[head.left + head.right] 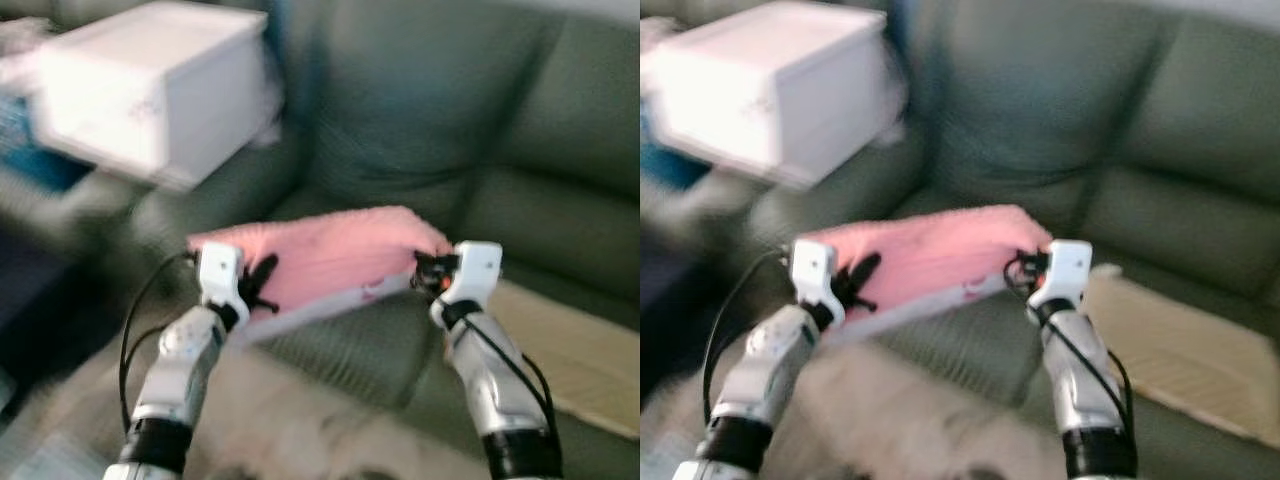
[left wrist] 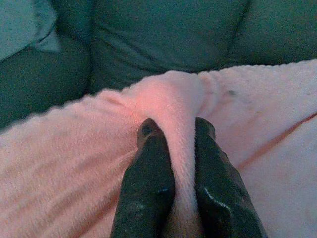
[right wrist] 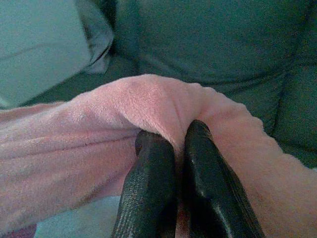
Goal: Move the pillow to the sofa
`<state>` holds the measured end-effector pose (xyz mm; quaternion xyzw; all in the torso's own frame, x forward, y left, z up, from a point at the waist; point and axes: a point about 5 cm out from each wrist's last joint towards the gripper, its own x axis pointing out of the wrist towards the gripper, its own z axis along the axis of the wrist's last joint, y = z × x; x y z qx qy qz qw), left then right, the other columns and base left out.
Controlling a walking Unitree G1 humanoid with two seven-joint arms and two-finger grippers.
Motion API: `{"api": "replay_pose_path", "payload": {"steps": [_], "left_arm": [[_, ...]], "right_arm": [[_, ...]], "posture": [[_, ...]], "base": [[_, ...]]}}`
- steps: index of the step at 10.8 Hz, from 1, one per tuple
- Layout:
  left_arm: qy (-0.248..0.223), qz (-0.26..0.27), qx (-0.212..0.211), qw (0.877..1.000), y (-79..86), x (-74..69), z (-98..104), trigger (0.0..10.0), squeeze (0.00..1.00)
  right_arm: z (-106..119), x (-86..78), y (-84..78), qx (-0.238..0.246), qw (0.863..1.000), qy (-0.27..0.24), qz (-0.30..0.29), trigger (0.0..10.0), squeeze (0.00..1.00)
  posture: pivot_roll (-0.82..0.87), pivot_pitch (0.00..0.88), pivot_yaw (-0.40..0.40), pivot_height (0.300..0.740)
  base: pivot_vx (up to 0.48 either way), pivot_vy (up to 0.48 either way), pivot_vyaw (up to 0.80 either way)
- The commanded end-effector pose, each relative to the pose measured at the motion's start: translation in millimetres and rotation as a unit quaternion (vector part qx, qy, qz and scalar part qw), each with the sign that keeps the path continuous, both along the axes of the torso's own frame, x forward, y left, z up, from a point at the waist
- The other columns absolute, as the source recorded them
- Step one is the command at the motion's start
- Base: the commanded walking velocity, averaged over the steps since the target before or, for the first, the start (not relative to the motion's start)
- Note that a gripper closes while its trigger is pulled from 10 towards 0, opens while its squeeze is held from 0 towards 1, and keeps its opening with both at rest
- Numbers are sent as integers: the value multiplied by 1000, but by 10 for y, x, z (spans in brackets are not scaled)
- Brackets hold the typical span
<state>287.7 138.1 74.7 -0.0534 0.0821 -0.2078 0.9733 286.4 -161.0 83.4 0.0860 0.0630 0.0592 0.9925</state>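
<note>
Over the sofa, both grippers — left, right — pinch folds of the pink pillow (fingers nearly closed); such thin plush pinches could slip free.

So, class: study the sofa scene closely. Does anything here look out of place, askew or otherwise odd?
No: a white box sits upright beside the sofa at its left end, an ordinary spot for it. The pink pillow sags between the left gripper and right gripper, each pinching a fold of it. Blur hides finer detail.
</note>
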Motion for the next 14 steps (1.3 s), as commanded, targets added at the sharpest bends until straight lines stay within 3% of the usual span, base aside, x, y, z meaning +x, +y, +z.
{"api": "replay_pose_path", "payload": {"steps": [1,6,11,14], "left_arm": [[-9,18,8,1000,133,12,40,10000,0],[-6,16,9,1000,125,17,34,10000,0],[-6,12,17,1000,103,16,28,10000,0],[-19,5,22,1000,90,5,61,10000,0]], "right_arm": [[67,27,40,5,1000,-14,-2,10000,0],[63,37,57,5,1000,-12,2,10000,0],[56,50,105,10,1000,-13,11,10000,0],[55,38,120,15,1000,-16,12,10000,0]], "posture": [[-78,5,-43,740],[-71,0,-47,740],[-65,0,-45,740],[-64,3,-39,740]], "base": [[394,0,-800],[315,94,-738],[0,475,0],[0,0,0]]}}
